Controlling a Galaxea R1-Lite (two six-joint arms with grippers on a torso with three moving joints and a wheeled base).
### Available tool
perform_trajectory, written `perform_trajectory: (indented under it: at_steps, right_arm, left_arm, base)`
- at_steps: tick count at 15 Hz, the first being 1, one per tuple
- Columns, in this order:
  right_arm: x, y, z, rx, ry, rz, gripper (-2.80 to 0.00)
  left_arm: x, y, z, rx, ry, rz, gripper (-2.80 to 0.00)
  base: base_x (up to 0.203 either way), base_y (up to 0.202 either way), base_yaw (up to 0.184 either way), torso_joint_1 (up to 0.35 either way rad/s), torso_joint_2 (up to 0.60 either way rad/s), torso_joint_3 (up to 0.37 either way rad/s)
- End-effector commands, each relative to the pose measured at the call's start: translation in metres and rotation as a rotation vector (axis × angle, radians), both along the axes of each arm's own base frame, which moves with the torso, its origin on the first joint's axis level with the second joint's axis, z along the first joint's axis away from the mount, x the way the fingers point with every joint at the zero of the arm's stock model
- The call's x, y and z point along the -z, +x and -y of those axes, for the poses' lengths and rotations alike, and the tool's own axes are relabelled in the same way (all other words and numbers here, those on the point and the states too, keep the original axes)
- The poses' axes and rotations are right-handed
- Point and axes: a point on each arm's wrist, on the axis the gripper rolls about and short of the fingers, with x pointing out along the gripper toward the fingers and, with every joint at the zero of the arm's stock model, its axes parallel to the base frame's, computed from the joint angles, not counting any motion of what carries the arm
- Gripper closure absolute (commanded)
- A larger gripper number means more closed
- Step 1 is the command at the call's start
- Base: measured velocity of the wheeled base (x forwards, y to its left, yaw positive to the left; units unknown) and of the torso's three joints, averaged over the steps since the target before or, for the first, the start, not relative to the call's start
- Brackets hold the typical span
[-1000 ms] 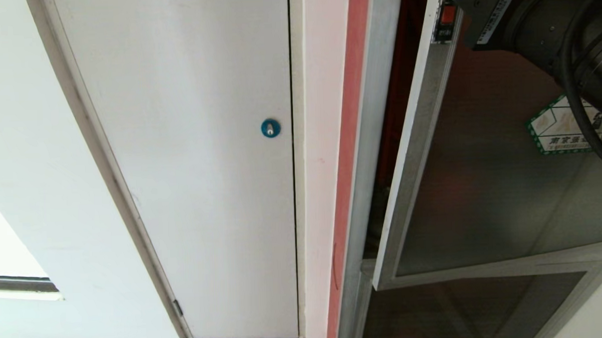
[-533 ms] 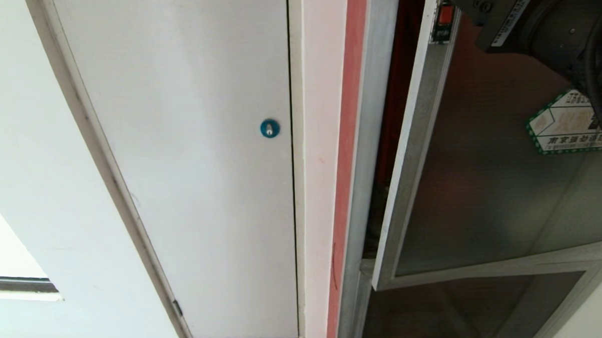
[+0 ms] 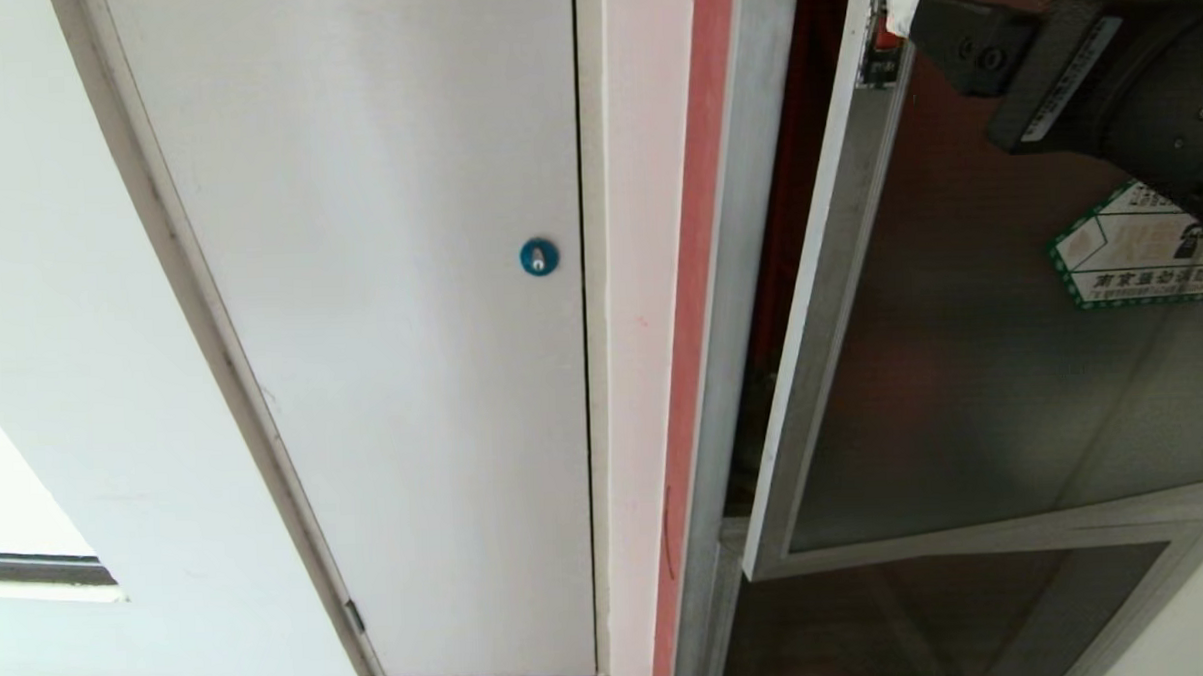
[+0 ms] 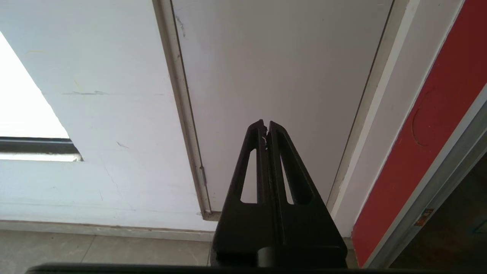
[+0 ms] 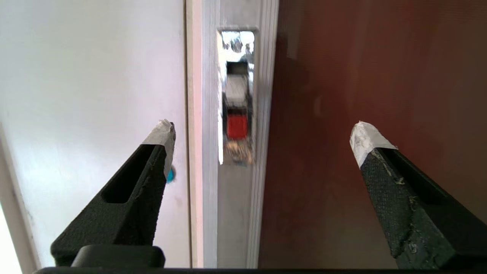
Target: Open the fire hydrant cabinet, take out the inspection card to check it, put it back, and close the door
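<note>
Hovering wide-open, right hand [image 5: 262, 131] faces small red latch [image 5: 237, 126] on ajar aluminium-framed tinted glass door [image 3: 973, 385]. Door likely rigid, heavy, glass slippery, fragile: grip frame edge.

The fire hydrant cabinet [image 3: 748, 223] stood as a tall brushed-aluminium frame, with dark red interior showing through a narrow gap along its left upright. The door [image 3: 973, 385], an aluminium-framed pane of dark tinted glass, hung slightly ajar, its free edge swung out from the frame. A green-edged white sticker [image 3: 1139, 254] sat on the glass toward the right. Near the top of the door's edge strip was a small red latch [image 5: 237, 126], set in a shiny recessed plate. The inspection card was not in sight.
</note>
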Motion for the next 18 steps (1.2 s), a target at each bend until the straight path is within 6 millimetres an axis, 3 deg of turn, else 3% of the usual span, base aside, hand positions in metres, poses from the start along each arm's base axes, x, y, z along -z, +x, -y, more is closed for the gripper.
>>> perform_trajectory:
  at_steps: [1,7,8,14,18]
  right_arm:
    - [0.005,-0.009,0.007,0.001,-0.007,-0.003,-2.80]
    - [0.014,-0.032,0.026,0.012,-0.019,-0.002,-2.80]
    - [0.016,-0.036,0.030,0.012,-0.020,-0.002,0.00]
    - [0.019,-0.063,0.053,0.040,0.014,0.026,0.00]
    - [0.018,-0.074,0.084,0.216,0.034,0.060,0.00]
  left_arm:
    - [0.002,0.001,0.000,-0.001,0.000,-0.007,0.00]
    - [0.002,0.000,0.000,-0.001,0.000,-0.005,0.00]
    - [0.002,0.001,0.000,-0.001,0.000,-0.006,0.00]
    - [0.002,0.001,0.000,-0.001,0.000,-0.007,0.00]
    - [0.002,0.000,0.000,-0.001,0.000,-0.005,0.00]
  base:
    - [0.000,0.000,0.000,0.000,0.00,0.000]
    - [0.000,0.000,0.000,0.000,0.00,0.000]
    - [0.000,0.000,0.000,0.000,0.00,0.000]
    - [0.000,0.000,0.000,0.000,0.00,0.000]
    - [0.000,0.000,0.000,0.000,0.00,0.000]
